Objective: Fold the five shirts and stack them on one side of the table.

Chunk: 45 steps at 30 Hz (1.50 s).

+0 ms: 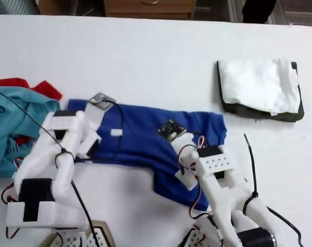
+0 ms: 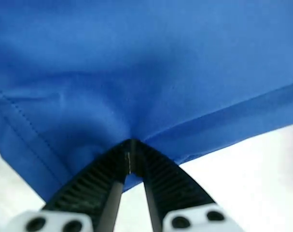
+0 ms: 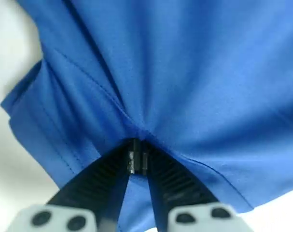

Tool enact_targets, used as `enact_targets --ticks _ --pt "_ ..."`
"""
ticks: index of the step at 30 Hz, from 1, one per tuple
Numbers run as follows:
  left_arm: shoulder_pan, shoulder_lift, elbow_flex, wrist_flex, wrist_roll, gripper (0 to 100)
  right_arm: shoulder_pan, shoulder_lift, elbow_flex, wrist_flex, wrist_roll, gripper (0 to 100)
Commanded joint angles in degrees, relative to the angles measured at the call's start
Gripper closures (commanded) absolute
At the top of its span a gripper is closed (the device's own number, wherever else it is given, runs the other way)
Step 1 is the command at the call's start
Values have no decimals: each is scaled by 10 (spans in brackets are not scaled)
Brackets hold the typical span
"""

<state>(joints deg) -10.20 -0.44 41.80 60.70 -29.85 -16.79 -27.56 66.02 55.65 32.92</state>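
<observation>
Where blue shirt (image 1: 145, 139) puckers, left fingers (image 2: 95, 179), right fingers (image 3: 175, 179) pinch it, apparently near hems.

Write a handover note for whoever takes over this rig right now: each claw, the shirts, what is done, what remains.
Claws: the left claw is shut on the blue shirt at a hem; the right claw is shut on it at another edge.
Things: the blue shirt lies partly spread mid-table.
Done: a white shirt sits folded on a dark garment at one side.
Left: finish folding the blue shirt, then fold the teal shirt and the red shirt, heaped at the opposite side, and stack all.
</observation>
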Motion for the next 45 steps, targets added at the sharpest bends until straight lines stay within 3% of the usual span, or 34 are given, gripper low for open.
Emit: enact_targets --ticks 1,11,15,20,27,35,41,45 --pt "-20 -3 -3 -4 -4 975 2 -9 -14 17 11 979" --pt "-23 -3 1 -32 -3 975 -3 -159 -64 125 15 974" --pt "-23 -2 1 -35 6 974 -15 -195 -40 172 17 909" --pt "-23 -3 0 -66 53 974 -85 -198 -4 156 51 916" --pt "-23 -4 0 -71 54 974 -185 -197 61 87 55 926" --pt "-23 -1 0 -71 54 974 -195 -197 74 77 60 920" --pt "-23 -1 0 -71 54 974 -195 -197 71 87 55 785" --pt "-23 0 0 -71 54 974 -208 -198 69 94 55 792"
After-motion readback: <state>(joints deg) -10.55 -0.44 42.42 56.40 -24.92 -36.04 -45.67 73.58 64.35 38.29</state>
